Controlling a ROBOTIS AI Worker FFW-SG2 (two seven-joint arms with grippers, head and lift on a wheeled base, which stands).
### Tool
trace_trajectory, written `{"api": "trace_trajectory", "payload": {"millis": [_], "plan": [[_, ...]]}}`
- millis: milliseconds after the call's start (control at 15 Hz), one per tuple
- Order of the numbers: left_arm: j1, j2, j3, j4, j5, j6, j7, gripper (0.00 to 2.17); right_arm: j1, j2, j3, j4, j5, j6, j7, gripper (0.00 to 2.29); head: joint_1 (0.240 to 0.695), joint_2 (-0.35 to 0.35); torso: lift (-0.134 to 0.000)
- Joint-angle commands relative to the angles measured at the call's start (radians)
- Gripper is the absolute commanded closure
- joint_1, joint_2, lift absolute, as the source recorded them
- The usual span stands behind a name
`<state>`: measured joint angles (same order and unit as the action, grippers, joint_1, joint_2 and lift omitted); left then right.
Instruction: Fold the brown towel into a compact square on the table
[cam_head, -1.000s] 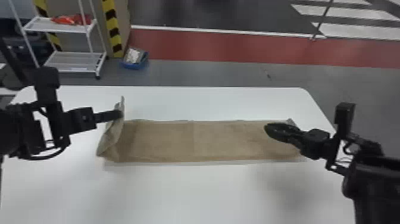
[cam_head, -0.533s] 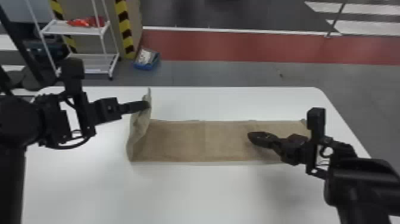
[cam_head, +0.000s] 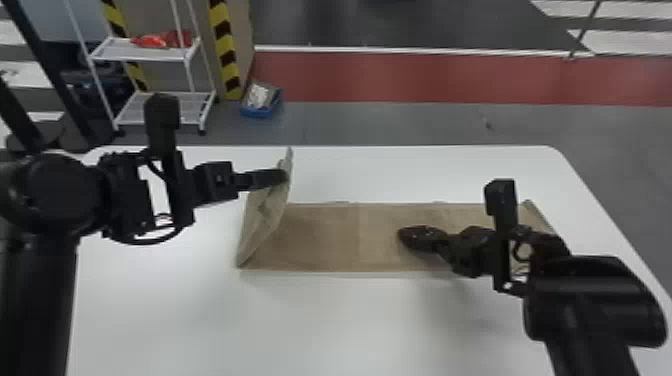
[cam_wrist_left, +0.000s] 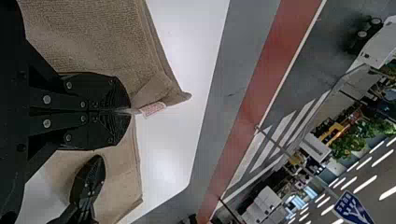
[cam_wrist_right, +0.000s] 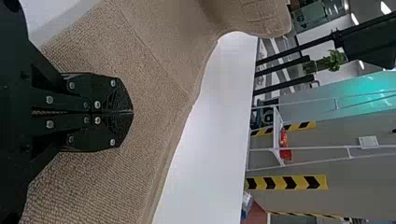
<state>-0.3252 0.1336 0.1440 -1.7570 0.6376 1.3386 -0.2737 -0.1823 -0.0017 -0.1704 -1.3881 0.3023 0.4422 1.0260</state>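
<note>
My left gripper (cam_head: 282, 176) holds up the left end of the brown towel (cam_head: 320, 235), which otherwise lies as a long flat strip on the white table (cam_head: 320, 325). In the left wrist view the left gripper (cam_wrist_left: 130, 111) is shut on the towel (cam_wrist_left: 98, 37) near a corner with a small tag. Over the right half of the strip is my right gripper (cam_head: 402, 235). The right wrist view has the right gripper (cam_wrist_right: 132, 112) with its fingers together, above the flat towel (cam_wrist_right: 163, 60); whether it touches the cloth I cannot tell.
Bare white tabletop lies in front of and behind the towel. Beyond the table's far edge stand a white wire shelf (cam_head: 150, 56) and a blue bin (cam_head: 262, 100) on the floor.
The left gripper has moved right and away toward the back, raising the towel's left end and tilting it inward. My right gripper has shifted left over the strip. The head view has also shifted.
</note>
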Motion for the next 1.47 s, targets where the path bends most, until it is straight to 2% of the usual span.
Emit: {"api": "trace_trajectory", "payload": {"millis": [0, 133, 533, 733, 800, 867, 1000, 1067, 1200, 1400], "plan": [[-0.022, 0.008, 0.0, 0.001, 0.057, 0.032, 0.001, 1.78, -0.006, 0.003, 0.019, 0.012, 0.004, 0.011, 0.0, 1.91, 0.695, -0.019, -0.124], [-0.026, 0.009, 0.003, 0.001, 0.09, 0.044, 0.002, 1.78, -0.019, 0.003, 0.034, 0.023, 0.004, 0.023, 0.0, 1.91, 0.695, -0.022, -0.124], [-0.023, 0.008, -0.008, 0.001, 0.08, 0.044, 0.011, 1.78, -0.04, 0.003, 0.118, 0.04, -0.006, 0.042, -0.024, 1.91, 0.695, -0.007, -0.124], [-0.018, 0.006, -0.011, -0.003, 0.08, 0.044, 0.014, 1.78, -0.031, 0.003, 0.115, 0.024, -0.02, 0.039, -0.024, 1.91, 0.695, 0.009, -0.124], [-0.015, 0.006, -0.014, -0.003, 0.082, 0.044, 0.014, 1.78, -0.019, 0.003, 0.088, 0.008, -0.04, 0.036, -0.02, 1.79, 0.695, 0.012, -0.124], [-0.009, 0.008, -0.012, -0.003, 0.082, 0.044, 0.019, 1.78, -0.011, 0.003, 0.057, -0.014, -0.065, 0.02, -0.006, 1.32, 0.695, 0.01, -0.124], [0.001, 0.004, -0.017, -0.004, 0.08, 0.038, 0.03, 1.78, 0.01, 0.003, 0.005, -0.066, -0.088, 0.008, 0.003, 0.17, 0.695, 0.001, -0.124], [0.008, 0.0, -0.029, -0.004, 0.076, 0.032, 0.031, 1.79, 0.021, 0.003, -0.029, -0.097, -0.092, 0.008, 0.011, 0.0, 0.695, -0.005, -0.124], [0.024, -0.005, -0.077, -0.007, 0.063, -0.054, 0.062, 1.79, 0.027, 0.003, -0.106, -0.14, -0.106, 0.017, 0.029, 0.01, 0.695, -0.038, -0.124], [0.049, -0.006, -0.195, -0.003, 0.065, -0.278, 0.146, 1.79, 0.038, 0.003, -0.219, -0.167, -0.155, 0.033, 0.054, 0.09, 0.695, -0.106, -0.124]]}}
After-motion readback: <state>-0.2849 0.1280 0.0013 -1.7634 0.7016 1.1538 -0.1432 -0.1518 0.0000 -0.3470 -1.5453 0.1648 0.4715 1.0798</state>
